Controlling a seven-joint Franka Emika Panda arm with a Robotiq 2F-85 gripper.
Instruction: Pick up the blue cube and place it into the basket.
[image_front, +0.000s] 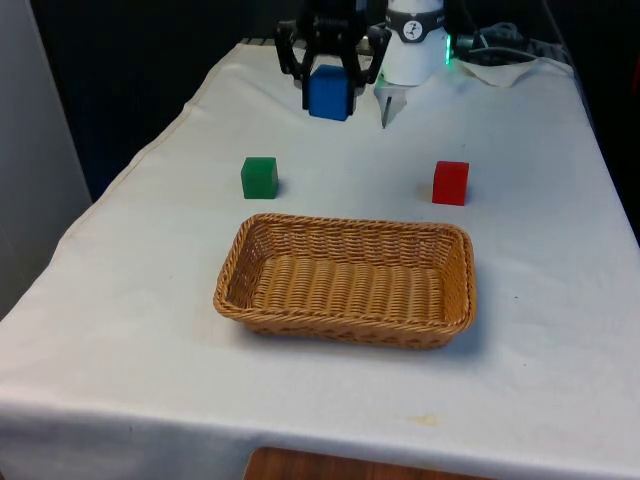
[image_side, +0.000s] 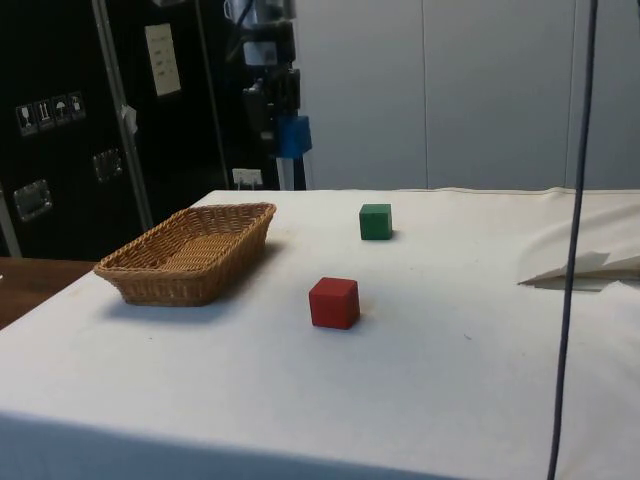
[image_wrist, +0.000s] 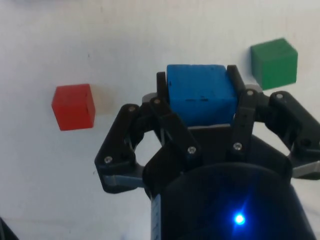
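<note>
You have the blue cube (image_front: 329, 92) clamped between the two fingers of the gripper (image_front: 329, 85), lifted clear of the white cloth (image_front: 540, 300). In the side view the cube (image_side: 294, 136) hangs well above the table, beyond the far end of the wicker basket (image_side: 150, 270); whether it is over the rim is hard to judge from there. The front view puts it behind the basket (image_front: 345, 322). The green cube (image_front: 259, 177) and the red cube (image_front: 450, 183) sit on the cloth, well apart, each near a far corner of the basket.
</note>
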